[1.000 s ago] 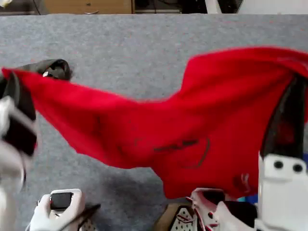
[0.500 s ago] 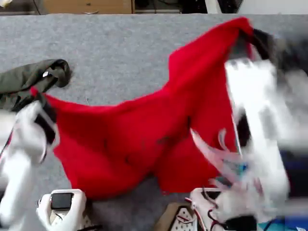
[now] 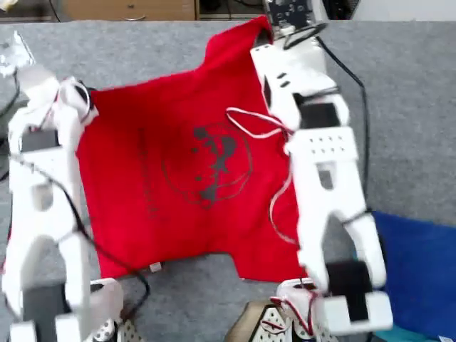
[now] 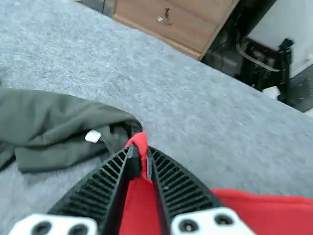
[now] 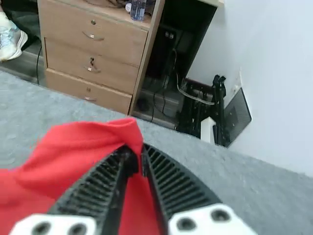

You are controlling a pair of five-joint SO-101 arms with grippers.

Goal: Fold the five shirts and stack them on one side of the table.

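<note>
A red shirt [image 3: 192, 171] with a dark print is stretched between my grippers over the grey table [image 3: 399, 107], print side up. My left gripper [image 3: 84, 100] is at its far left corner, shut on a pinch of red cloth [image 4: 138, 142] in the left wrist view. My right gripper [image 3: 265, 28] is near the table's far edge, shut on the shirt's far right corner [image 5: 78, 142]. An olive green shirt [image 4: 54, 127] lies crumpled just beyond my left gripper [image 4: 139, 156]. A blue shirt [image 3: 420, 263] lies at the near right.
Both white arms stretch over the table, the right one across the red shirt's right side. The arm bases [image 3: 285, 313] stand at the near edge. A wooden dresser [image 5: 93, 49] and cables are beyond the far edge. Bare grey table lies at far right.
The red shirt was hanging in the air between both grippers; both arms swung it away toward the far edge and are lowering it toward the table.
</note>
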